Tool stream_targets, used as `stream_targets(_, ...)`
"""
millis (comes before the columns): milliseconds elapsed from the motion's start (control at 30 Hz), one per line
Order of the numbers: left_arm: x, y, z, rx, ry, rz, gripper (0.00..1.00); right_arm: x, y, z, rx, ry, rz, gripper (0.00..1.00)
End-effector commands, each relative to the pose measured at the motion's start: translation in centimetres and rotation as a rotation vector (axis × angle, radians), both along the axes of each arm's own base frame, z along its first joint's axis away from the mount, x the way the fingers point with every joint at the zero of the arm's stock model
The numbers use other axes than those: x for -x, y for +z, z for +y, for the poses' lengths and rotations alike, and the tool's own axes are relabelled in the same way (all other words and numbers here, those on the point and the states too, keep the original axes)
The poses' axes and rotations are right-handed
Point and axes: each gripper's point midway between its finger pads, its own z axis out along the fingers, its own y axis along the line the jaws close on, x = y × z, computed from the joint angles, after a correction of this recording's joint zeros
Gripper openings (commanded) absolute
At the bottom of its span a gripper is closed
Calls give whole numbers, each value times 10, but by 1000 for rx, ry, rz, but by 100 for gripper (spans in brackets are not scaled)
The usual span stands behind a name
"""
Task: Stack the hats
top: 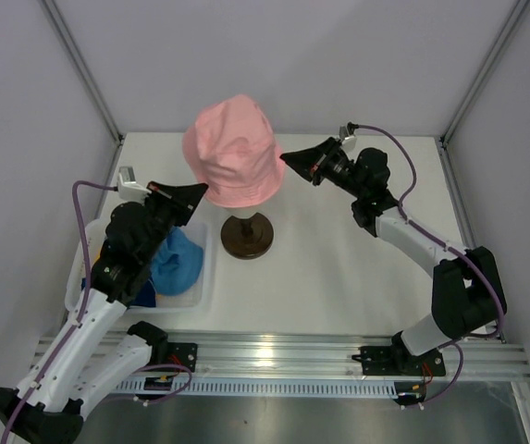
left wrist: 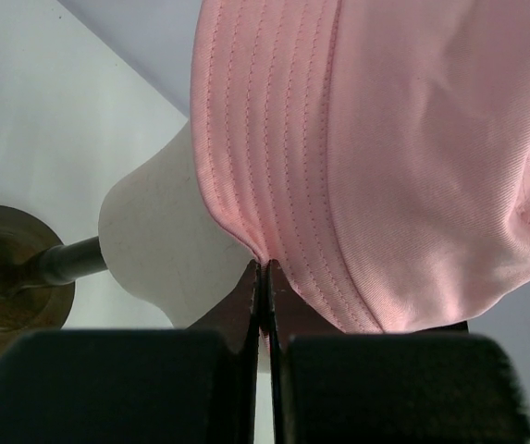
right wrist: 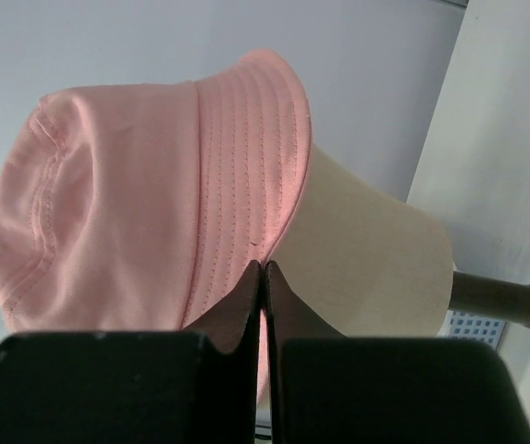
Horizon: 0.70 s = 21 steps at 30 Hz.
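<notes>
Pink hat point(top: 235, 153) is sitting on the head form point(left wrist: 154, 240), pulled over the top with the beige bottom still poking out. On the form's left side the left tool point(left wrist: 263, 268) has its fingers squeezed together on the brim edge. On the form's right the right tool point(right wrist: 263, 266) is pinching the brim the same way (a sliver of pink shows between its fingers). There's a light blue hat point(top: 179, 262) in the clear tray point(top: 207, 277), left of the form's base on the tabletop point(top: 338, 268).
</notes>
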Motion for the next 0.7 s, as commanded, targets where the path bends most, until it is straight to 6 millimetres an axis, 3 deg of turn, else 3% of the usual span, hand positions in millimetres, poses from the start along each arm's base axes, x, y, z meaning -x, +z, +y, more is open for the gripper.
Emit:
stream_targets(0,11,3,-1,21,-20,-2,1,19,75,-12,-73,-31,-174,0)
stream_targets(333,16,23,1,27,-18,-37,4,28,97,-18,-37,-53,-212,0)
stream_targets(500,14,24,6,10,7,-38,6,22,81,-17,-1,-59,-177,0)
stream_targets(667,15,51,11,-43,23,-77,6,18,62,-26,-22,-70,-117,0)
